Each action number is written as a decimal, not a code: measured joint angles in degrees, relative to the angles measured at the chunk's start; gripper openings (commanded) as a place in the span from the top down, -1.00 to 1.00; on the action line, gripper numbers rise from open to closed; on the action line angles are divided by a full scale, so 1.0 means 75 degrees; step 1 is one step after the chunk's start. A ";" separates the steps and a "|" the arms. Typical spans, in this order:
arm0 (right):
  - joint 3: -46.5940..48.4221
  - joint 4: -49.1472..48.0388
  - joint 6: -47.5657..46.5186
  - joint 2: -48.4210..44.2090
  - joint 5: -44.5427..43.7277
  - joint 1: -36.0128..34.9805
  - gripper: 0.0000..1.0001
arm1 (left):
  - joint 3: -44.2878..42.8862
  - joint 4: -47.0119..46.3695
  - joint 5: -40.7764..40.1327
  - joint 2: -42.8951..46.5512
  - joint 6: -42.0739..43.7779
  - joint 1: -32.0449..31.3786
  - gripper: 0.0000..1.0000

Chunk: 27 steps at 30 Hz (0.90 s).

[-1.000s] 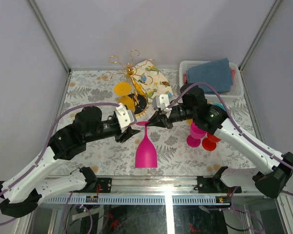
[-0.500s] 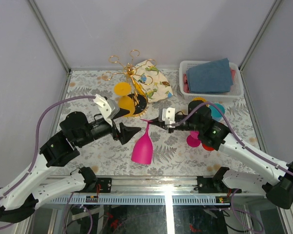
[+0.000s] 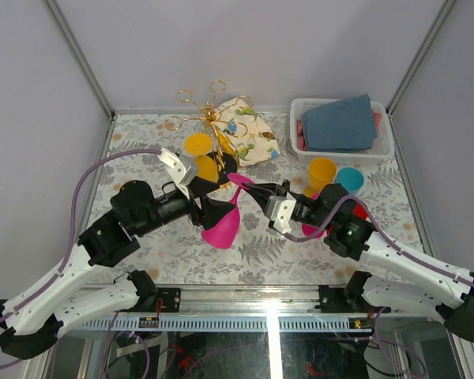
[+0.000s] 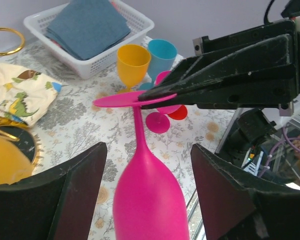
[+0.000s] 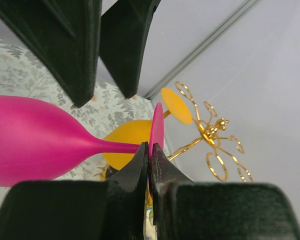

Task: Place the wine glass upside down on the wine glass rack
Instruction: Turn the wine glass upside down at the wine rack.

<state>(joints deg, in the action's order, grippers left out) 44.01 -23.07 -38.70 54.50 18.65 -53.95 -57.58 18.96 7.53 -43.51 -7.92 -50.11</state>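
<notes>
The pink wine glass (image 3: 222,227) hangs tilted in the air, bowl low and foot toward the rack. My right gripper (image 3: 251,188) is shut on the rim of its foot, as the right wrist view (image 5: 150,156) shows. My left gripper (image 3: 212,212) is open, its jaws standing either side of the bowl (image 4: 147,200) with gaps on both sides. The gold wine glass rack (image 3: 210,118) stands at the back on its black base (image 3: 227,167), just beyond the glass. A yellow glass (image 3: 199,145) hangs upside down on it.
A white basket (image 3: 304,106) with a blue cloth is at the back right. A dinosaur-print cloth (image 3: 249,130) lies beside the rack. A yellow cup (image 3: 321,172), a teal cup (image 3: 350,179) and pink and red glasses (image 3: 310,230) stand behind and partly under my right arm.
My right gripper has carried the pink glass back and left toward the rack, tilting it. My left gripper drew off the stem, opened, and now brackets the bowl.
</notes>
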 measured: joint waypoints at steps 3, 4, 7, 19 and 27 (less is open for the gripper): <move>-0.0003 -0.0239 -0.0236 -0.0003 -0.0119 -0.0070 1.00 | 0.0029 -0.0210 0.0408 -0.0134 -0.0076 0.0000 -0.23; -0.0006 -0.0315 -0.0321 -0.0003 -0.0157 -0.0090 1.00 | 0.0029 -0.0300 0.0542 -0.0219 -0.0102 0.0000 -0.21; -0.0093 -0.0612 -0.0548 -0.0006 -0.0184 -0.0137 1.00 | 0.0029 -0.0484 0.0810 -0.0493 -0.0187 0.0000 -0.11; -0.0565 -0.1411 -0.0868 -0.0143 -0.0195 -0.0245 1.00 | 0.0029 -0.0664 0.0650 -0.0842 -0.0516 0.0000 0.18; -0.0720 -0.1827 -0.0702 -0.0268 -0.0192 -0.0251 1.00 | 0.0096 -0.0758 0.0565 -0.0871 -0.0659 0.0000 0.42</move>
<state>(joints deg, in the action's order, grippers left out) 38.61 -36.77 -43.97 52.49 17.21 -55.83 -56.86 13.28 11.77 -50.04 -12.86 -50.11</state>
